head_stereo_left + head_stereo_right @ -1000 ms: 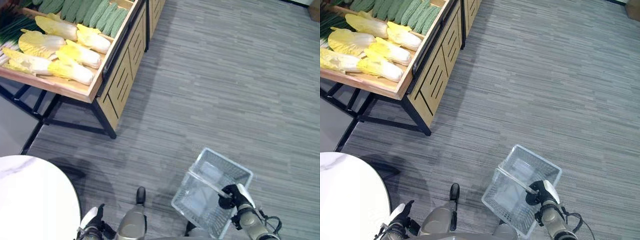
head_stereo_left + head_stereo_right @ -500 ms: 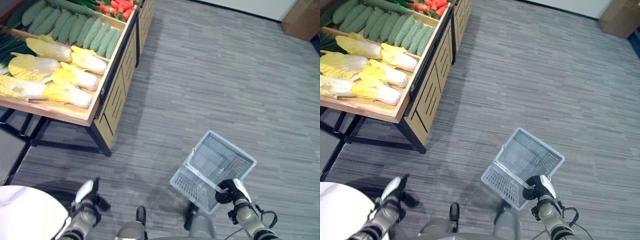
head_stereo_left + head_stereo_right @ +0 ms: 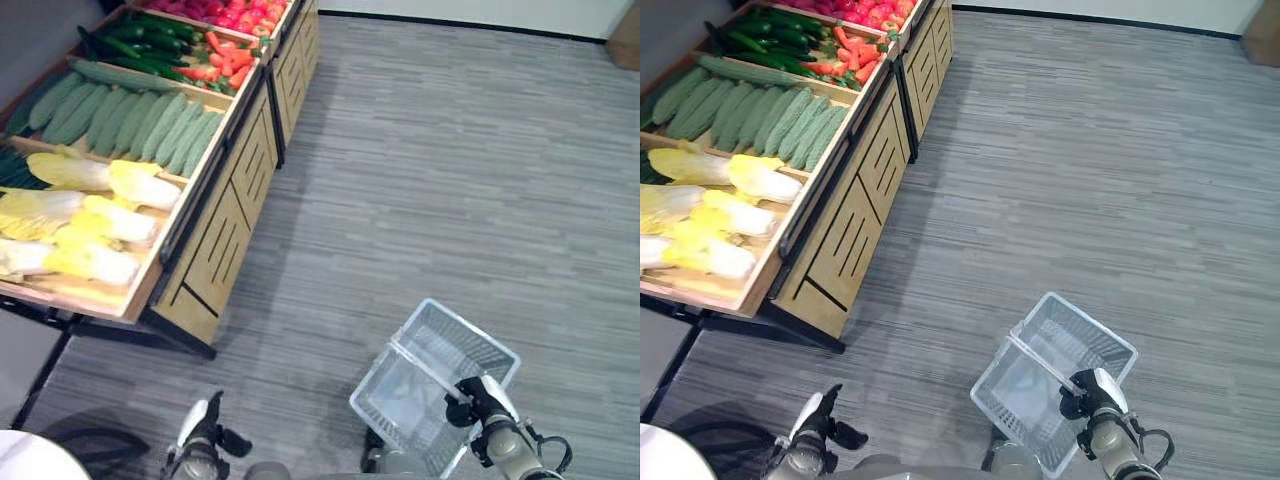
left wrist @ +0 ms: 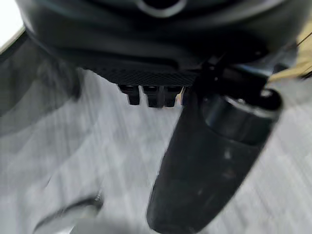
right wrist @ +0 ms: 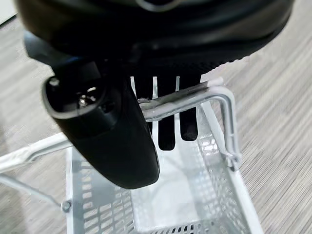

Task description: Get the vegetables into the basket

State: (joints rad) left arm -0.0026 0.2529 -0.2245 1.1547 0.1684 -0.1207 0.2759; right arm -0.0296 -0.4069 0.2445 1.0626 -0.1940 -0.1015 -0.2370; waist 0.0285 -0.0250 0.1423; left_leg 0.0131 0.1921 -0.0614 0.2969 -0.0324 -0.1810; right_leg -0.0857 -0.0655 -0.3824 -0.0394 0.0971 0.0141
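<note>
The basket (image 3: 432, 385) is carried by its handle (image 5: 190, 100), clamped in the right hand (image 3: 478, 402) — light, stiff plastic, empty. Cabbages (image 3: 95, 225) lie well ahead-left — bulky, probably best cupped mid-body. The left hand is wide open, empty.

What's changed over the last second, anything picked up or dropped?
Both hands rose a little and the camera swung: more of the wooden produce stand shows now. Nothing picked up or dropped. The right hand still grips the handle of the clear plastic basket, which remains empty; the left hand still hangs low, holding nothing.
</note>
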